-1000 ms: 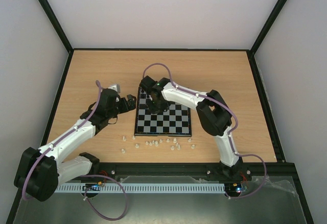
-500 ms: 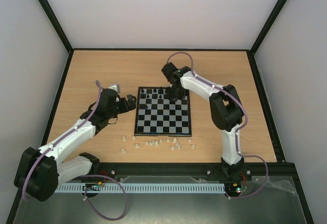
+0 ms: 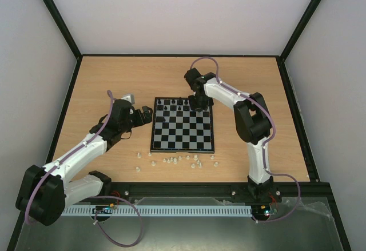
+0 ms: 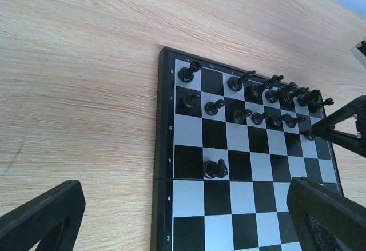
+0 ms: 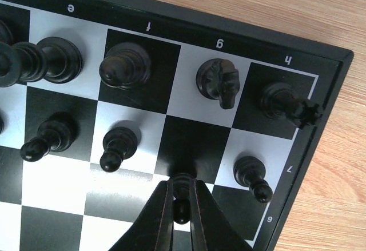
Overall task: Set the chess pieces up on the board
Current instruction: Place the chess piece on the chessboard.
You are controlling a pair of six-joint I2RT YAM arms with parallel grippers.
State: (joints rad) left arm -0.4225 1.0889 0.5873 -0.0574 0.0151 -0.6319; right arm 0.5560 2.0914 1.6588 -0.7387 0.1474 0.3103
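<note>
**Nearly done with black; white not yet begun**

The right gripper (image 5: pixel 182 183) is clamped on a black pawn (image 5: pixel 182 208) at the far right corner of the board (image 3: pixel 155 148). It holds the pawn at the near edge of the one vacant square in that stretch of the pawn row, in the file marked g. Pawns stand on the squares to either side, and the back-row men behind them are in place.

The other black pieces (image 4: pixel 269 94) fill most of the two far rows. Two things look unfinished, seen from the left wrist. The back-row square second from the left corner is bare, and a stray black piece (image 4: pixel 214 169) sits alone in that same file, out in the middle ranks. It probably belongs on the bare square.

The white pieces (image 3: pixel 174 160) lie scattered on the bench (image 3: pixel 114 74), between the board's near edge and the arm bases. None is on a square, so roughly half the job remains.

The left gripper (image 3: pixel 146 115) hangs just beside the board's left edge, its fingers spread wide and holding nothing.
</note>
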